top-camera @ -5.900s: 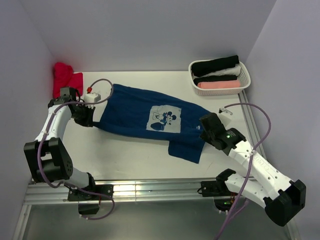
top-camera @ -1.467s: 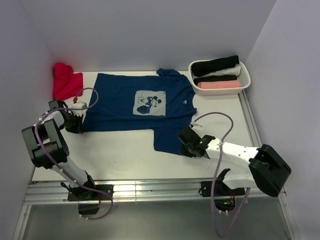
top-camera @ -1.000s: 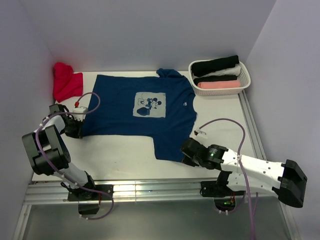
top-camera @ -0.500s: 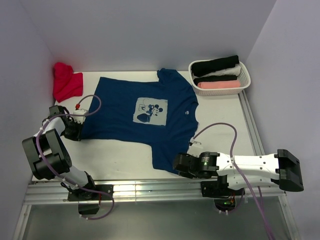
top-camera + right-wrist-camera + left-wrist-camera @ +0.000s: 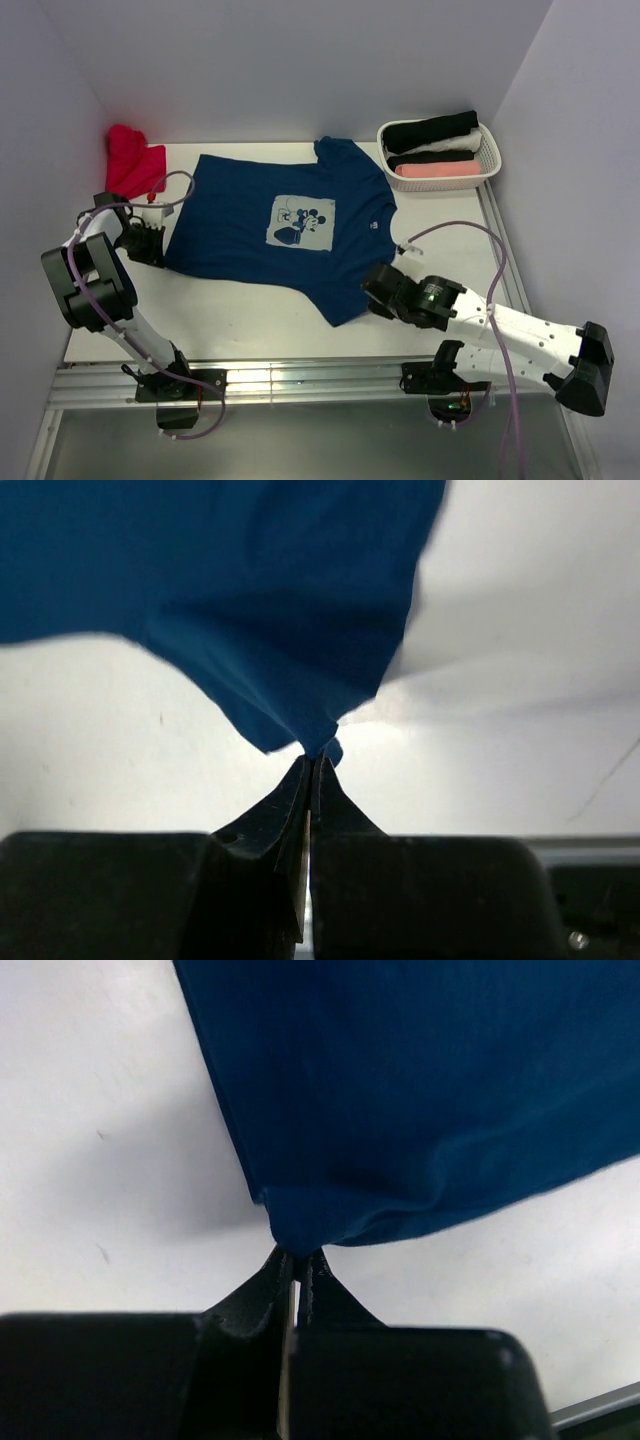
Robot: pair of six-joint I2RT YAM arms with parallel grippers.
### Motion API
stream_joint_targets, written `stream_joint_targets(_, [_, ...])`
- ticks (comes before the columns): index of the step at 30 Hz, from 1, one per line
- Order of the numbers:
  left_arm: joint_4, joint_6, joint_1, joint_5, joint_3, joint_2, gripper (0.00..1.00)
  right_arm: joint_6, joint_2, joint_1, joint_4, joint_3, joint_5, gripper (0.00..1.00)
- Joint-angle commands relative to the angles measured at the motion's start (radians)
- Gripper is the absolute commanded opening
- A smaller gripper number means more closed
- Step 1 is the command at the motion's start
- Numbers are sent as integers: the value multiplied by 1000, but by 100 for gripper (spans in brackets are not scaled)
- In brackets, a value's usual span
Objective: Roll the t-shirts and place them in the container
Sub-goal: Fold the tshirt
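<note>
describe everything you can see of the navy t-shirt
The navy t-shirt looks like soft cloth. It lies spread nearly flat, print side up, on the white table, with a pale cartoon print on the chest and one short sleeve pointing toward the back wall. The left gripper pinches its near left corner and the right gripper its near right corner, both bunched.

The left arm is bent sharply, its elbow raised; the left gripper (image 5: 296,1260) pinches a navy t-shirt (image 5: 250,215) corner. The right arm is also bent sharply; the right gripper (image 5: 311,762) pinches its edge.
</note>
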Motion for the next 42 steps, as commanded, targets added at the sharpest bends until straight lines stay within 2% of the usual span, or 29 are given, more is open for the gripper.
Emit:
stream_joint_targets(1, [-48, -50, -6, 76, 82, 52, 1, -212, 32, -113, 85, 63, 29, 0])
stream_joint_targets(5, [-59, -102, -23, 96, 163, 122, 0, -380, 97, -276, 167, 115, -31, 0])
stream_joint_targets(8, [-68, -136, -30, 113, 216, 169, 0, -466, 163, -343, 217, 168, -54, 0])
stream_joint_targets(15, [-89, -217, -50, 127, 341, 246, 0, -603, 344, -532, 306, 293, -140, 0])
stream_joint_targets(28, [-92, -311, -110, 84, 523, 367, 0, -704, 698, -627, 338, 589, -165, 0])
stream_joint_targets(42, [-95, -376, -128, 41, 649, 419, 0, -721, 825, -670, 331, 725, -159, 0])
